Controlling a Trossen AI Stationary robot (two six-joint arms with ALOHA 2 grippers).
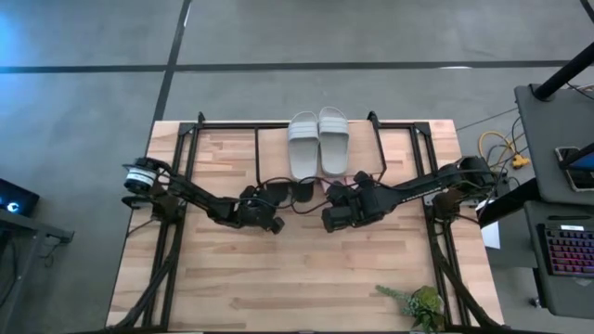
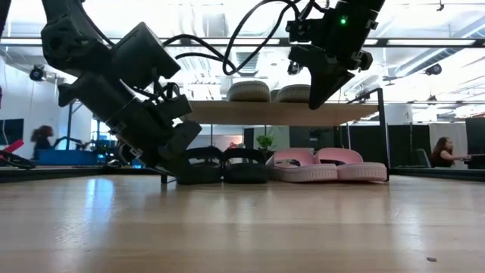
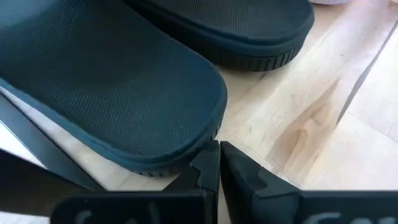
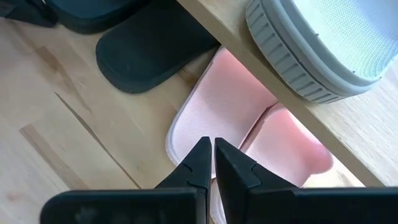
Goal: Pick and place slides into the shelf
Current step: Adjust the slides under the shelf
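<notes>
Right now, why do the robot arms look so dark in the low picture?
Low view: bright ceiling lights behind silhouette both arms and the black slides under the shelf. High view: even light, pale slides clear. Wrist views: the nearest parts look soft.

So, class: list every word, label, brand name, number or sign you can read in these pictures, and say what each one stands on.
None can be read.
The pale grey-green slides, the black slides, the pink slides and the shelf show no lettering.
The screen and the keyboard beside the table are too small to read.
</notes>
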